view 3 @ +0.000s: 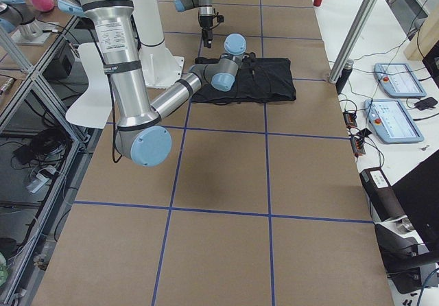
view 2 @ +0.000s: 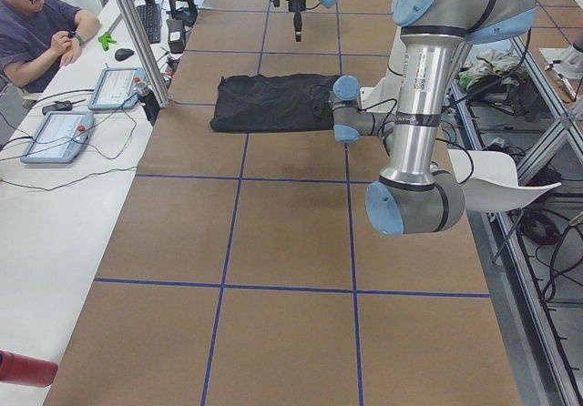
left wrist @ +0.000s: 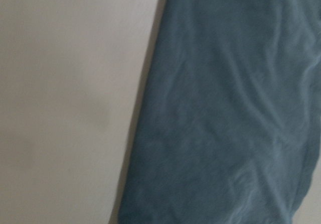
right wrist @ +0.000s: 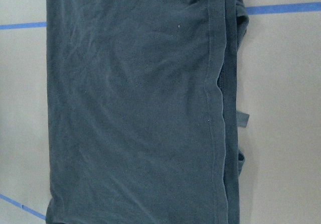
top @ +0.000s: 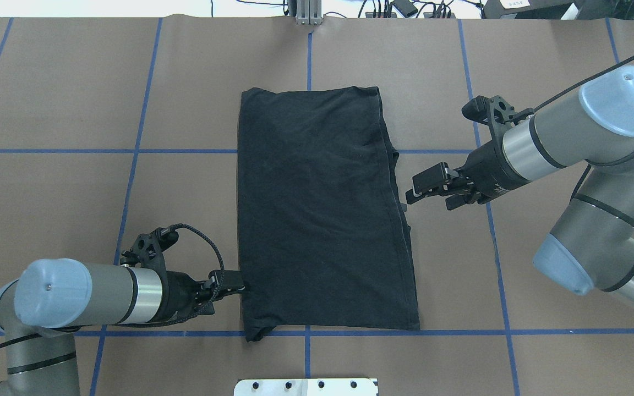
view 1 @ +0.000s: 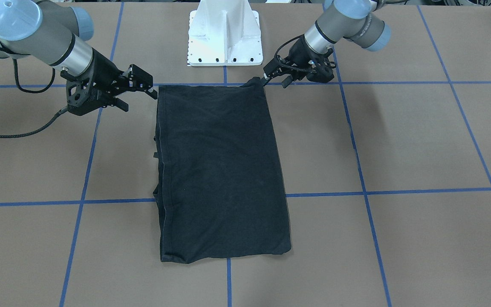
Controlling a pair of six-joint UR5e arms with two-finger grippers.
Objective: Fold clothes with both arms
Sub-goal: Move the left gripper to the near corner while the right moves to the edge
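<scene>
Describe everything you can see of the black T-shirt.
The T-shirt is plain black soft cotton-like knit, folded into a long, slightly creased rectangle, no print showing. It lies flat on the brown table, hemmed layers stacked along the edge facing the right gripper, which hangs clear. The left gripper hovers by its near left corner.

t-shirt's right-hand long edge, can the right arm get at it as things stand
Probably yes: the right gripper hovers just beside that edge of the T-shirt, jaws open, with nothing between.
</scene>
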